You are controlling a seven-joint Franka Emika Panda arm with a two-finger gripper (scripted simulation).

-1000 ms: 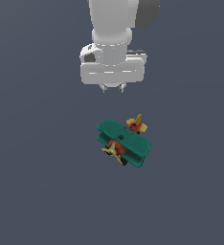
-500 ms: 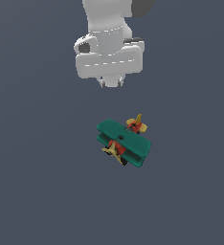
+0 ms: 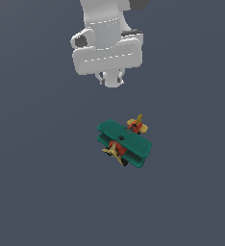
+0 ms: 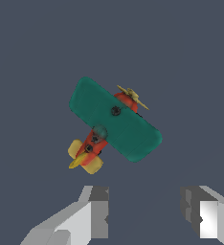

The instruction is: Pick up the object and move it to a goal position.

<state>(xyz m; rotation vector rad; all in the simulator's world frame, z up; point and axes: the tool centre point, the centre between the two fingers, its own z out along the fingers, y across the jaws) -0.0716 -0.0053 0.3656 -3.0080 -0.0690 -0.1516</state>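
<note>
- Dark grey-blue worktop (image 3: 37,192) fills both views.
- Toy plane (image 3: 124,142) rests on it, teal wings up, apart from the fingers.
- Fingers (image 4: 145,215) hang above, spread open, gripping nothing.

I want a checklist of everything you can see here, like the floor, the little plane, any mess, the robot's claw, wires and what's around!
Surface: plain dark grey-blue floor, bare around the toy.
Job's thing: small toy biplane with teal-green wings, red-orange body and yellow propeller and tail, resting on the floor, untouched.
Clutter: nothing seen.
Gripper: white two-finger gripper open, holding nothing, apart from the biplane; in the exterior view it sits above the toy in the picture.
Cables: nothing seen.
Surroundings: nothing seen but the same dark background; no goal marker visible.
</note>
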